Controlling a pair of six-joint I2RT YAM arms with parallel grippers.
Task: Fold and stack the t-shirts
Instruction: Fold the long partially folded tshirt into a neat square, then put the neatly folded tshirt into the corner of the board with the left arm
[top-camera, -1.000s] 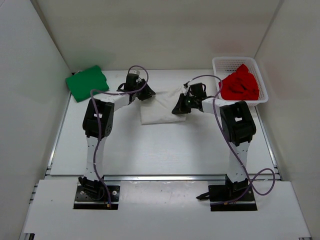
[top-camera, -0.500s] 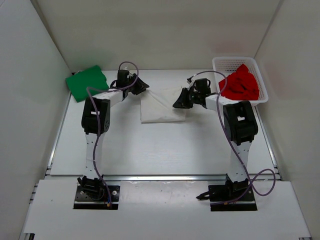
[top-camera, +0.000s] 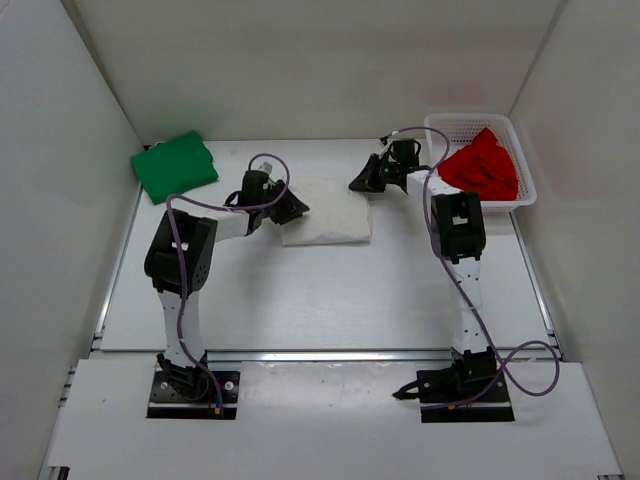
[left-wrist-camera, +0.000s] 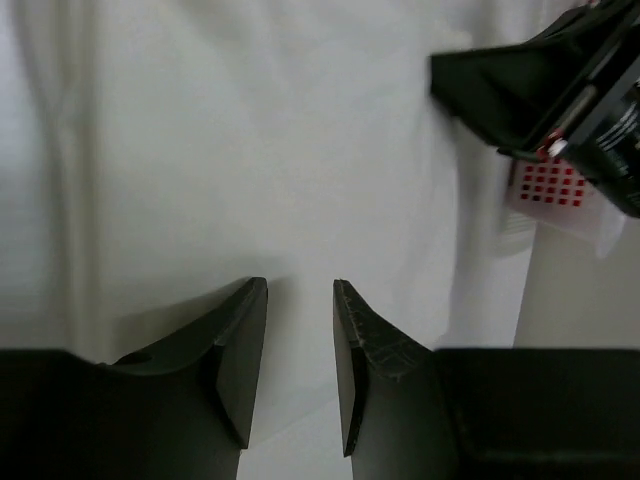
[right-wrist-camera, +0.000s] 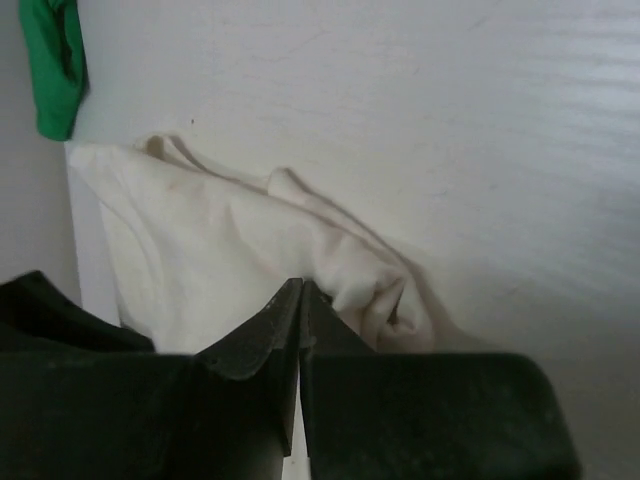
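The white shirt (top-camera: 326, 213) lies folded on the counter (top-camera: 320, 290), toward the back. The left hand (left-wrist-camera: 300, 300) sits at its left edge, fingers spread over the cloth, gripping nothing. The right hand (right-wrist-camera: 301, 300), on the shirt's far right corner, is pressed together, seemingly empty. The green shirt (top-camera: 175, 166) lies folded back left. The red shirt (top-camera: 482, 168) is heaped in the basket (top-camera: 470, 122).

Plain white walls (top-camera: 320, 60) enclose a white table (top-camera: 320, 295) under even light.
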